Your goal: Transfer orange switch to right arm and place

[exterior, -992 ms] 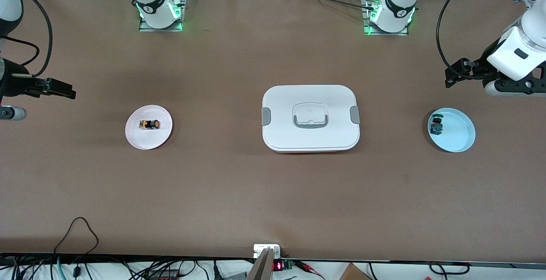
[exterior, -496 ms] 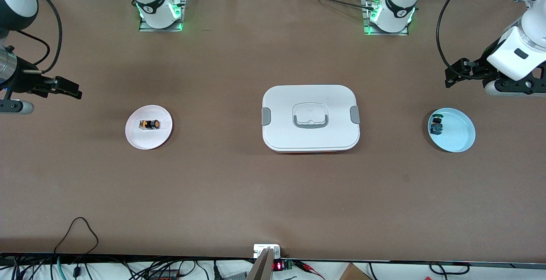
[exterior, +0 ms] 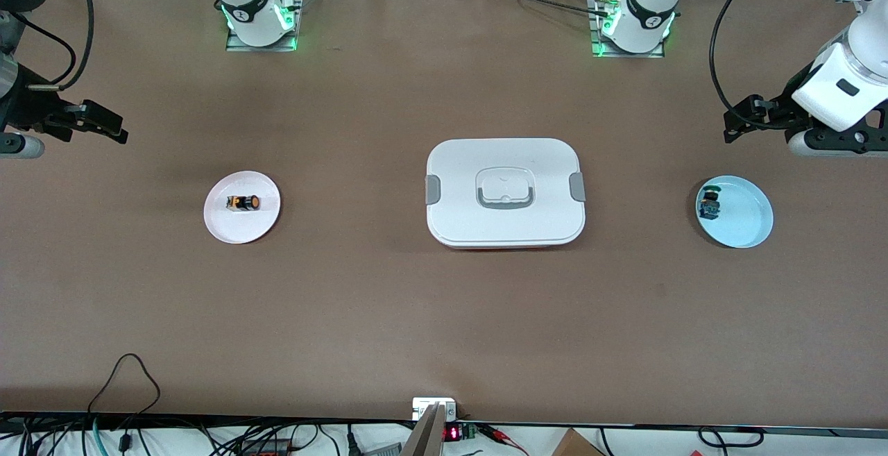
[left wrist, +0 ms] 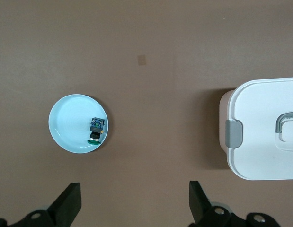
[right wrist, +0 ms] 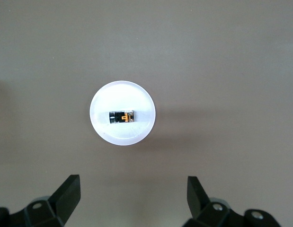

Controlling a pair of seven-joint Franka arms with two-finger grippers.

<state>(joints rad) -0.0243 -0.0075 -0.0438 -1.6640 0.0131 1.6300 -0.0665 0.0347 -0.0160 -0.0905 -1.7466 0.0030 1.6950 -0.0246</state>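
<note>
The right gripper (right wrist: 131, 196) has its jaws spread wide with nothing between them. It hangs in the air over bare worktop (exterior: 361, 303) at the right arm's end; in the front view the right gripper (exterior: 104, 126) shows as a dark tip at the edge of the picture. In the right wrist view, out in front of these open jaws and centred between them, sits a white plate (right wrist: 103, 130). The orange switch (right wrist: 121, 116) lies on its side in the middle of that plate, well clear of the jaws and untouched. In the front view the orange switch (exterior: 243, 203) rests on the white plate (exterior: 239, 230) with its orange end turned toward the middle of the worktop.

The left gripper (left wrist: 135, 201) also has its jaws wide and empty, hanging over the worktop at the left arm's end; the front view shows the left gripper (exterior: 742, 119) up in the air, and this arm waits. In the left wrist view, a pale blue plate (left wrist: 66, 125) lies ahead of these jaws, carrying a small blue-bodied switch (left wrist: 95, 130) with a green cap near its rim. The pale blue plate (exterior: 746, 223) and the blue-bodied switch (exterior: 709, 205) also show in the front view.

Between the two plates, in the middle of the worktop, stands a white lidded box (exterior: 505, 192) with grey side clips and a grey handle on top; one end of the white lidded box (left wrist: 264, 127) shows in the left wrist view.
</note>
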